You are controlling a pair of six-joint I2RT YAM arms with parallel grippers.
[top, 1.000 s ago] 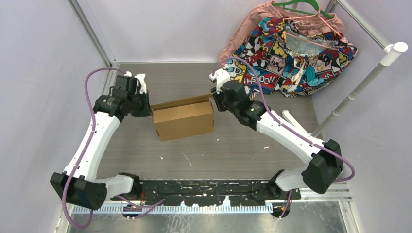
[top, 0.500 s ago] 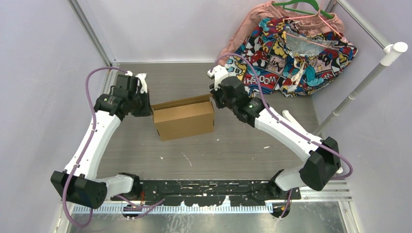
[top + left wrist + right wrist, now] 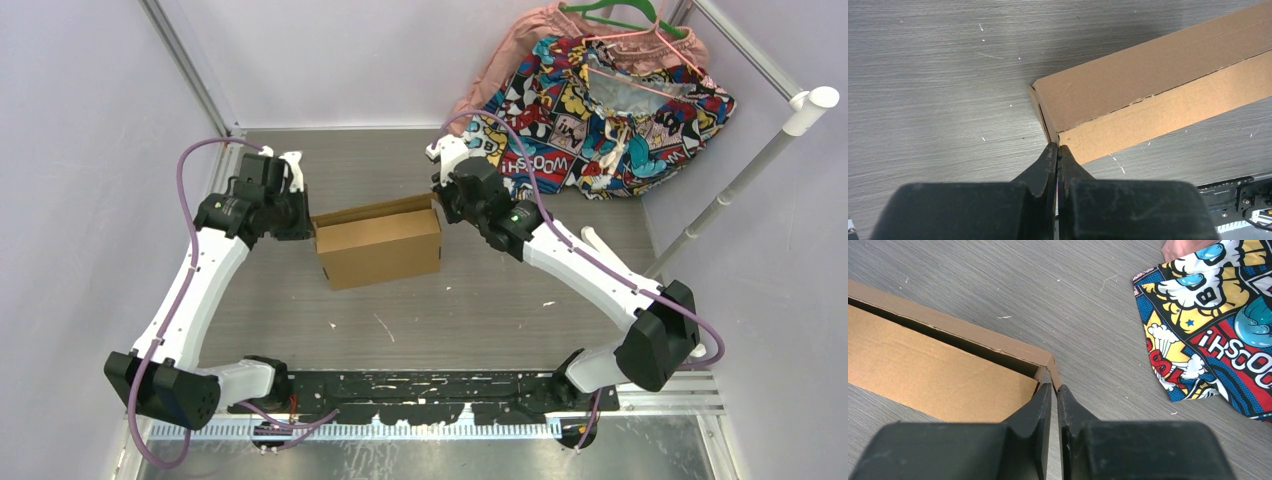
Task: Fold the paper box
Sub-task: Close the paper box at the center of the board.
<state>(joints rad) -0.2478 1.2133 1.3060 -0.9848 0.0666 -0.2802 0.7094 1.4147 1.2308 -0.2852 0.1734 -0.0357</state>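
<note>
Paper box: I see the paper box (image 3: 380, 245) standing as a tall brown carton in the middle of the grey surface (image 3: 450, 310), its long side running across my top view, slightly skewed.

Box top: in the right wrist view the paper box (image 3: 938, 370) shows a dark gap between the top panel and the far wall, so the top is not seated flush there.

Left gripper: the left gripper (image 3: 303, 228) sits at the box's left end. In the left wrist view the left gripper (image 3: 1058, 147) is clenched, fingers pressed flat together, tips touching the near-left corner of the paper box (image 3: 1148, 95) where the end flap meets the front wall. I see nothing between the fingers.

Right gripper: the right gripper (image 3: 440, 207) is at the box's right end, by the far corner. Up close, the right gripper (image 3: 1054, 387) has its fingers nearly together with a thin slit left between them, tips right at the small corner tab. I cannot tell whether cardboard is pinched there.

Cloth: a comic-print cloth (image 3: 600, 110) lies beyond the box's far right corner, well apart from it. In the right wrist view the comic-print cloth (image 3: 1218, 325) rests on the surface (image 3: 1073, 290).

Behind the cloth: a pink garment (image 3: 490, 70) and a green hanger (image 3: 615, 15), farther from the box.
</note>
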